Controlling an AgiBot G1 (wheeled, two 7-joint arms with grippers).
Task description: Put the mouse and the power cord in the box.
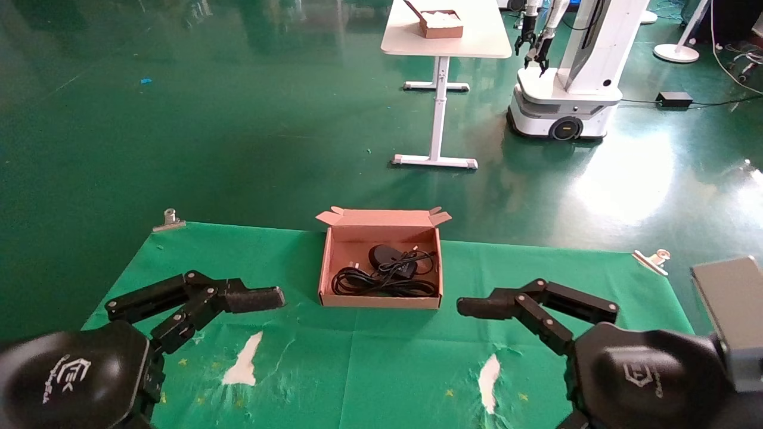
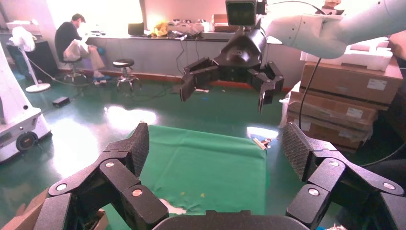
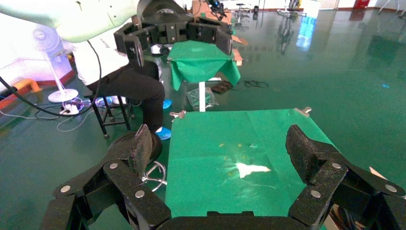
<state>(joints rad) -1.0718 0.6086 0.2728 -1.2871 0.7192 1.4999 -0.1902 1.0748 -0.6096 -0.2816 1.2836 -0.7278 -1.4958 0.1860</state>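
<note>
The brown cardboard box (image 1: 381,301) lies open at the middle of the green cloth, its tabbed lid folded back on the far side. The black mouse (image 1: 384,254) rests inside it toward the back, its thin wire bunched beside it. In front of the mouse, still inside the box, lies the thick black power cord (image 1: 381,287) in loops. My left gripper (image 1: 275,297) hovers open to the left of the box, holding nothing. On the other side my right gripper (image 1: 464,307) is open and empty too. Each wrist view looks across the cloth between spread fingers (image 2: 139,146) (image 3: 299,146).
The green cloth (image 1: 357,369) has two torn white patches (image 1: 243,360) near the front and metal clips (image 1: 170,219) at its far corners. A grey device (image 1: 730,298) stands at the right edge. Beyond, a white table (image 1: 447,36) carries a smaller box, next to another robot (image 1: 566,101).
</note>
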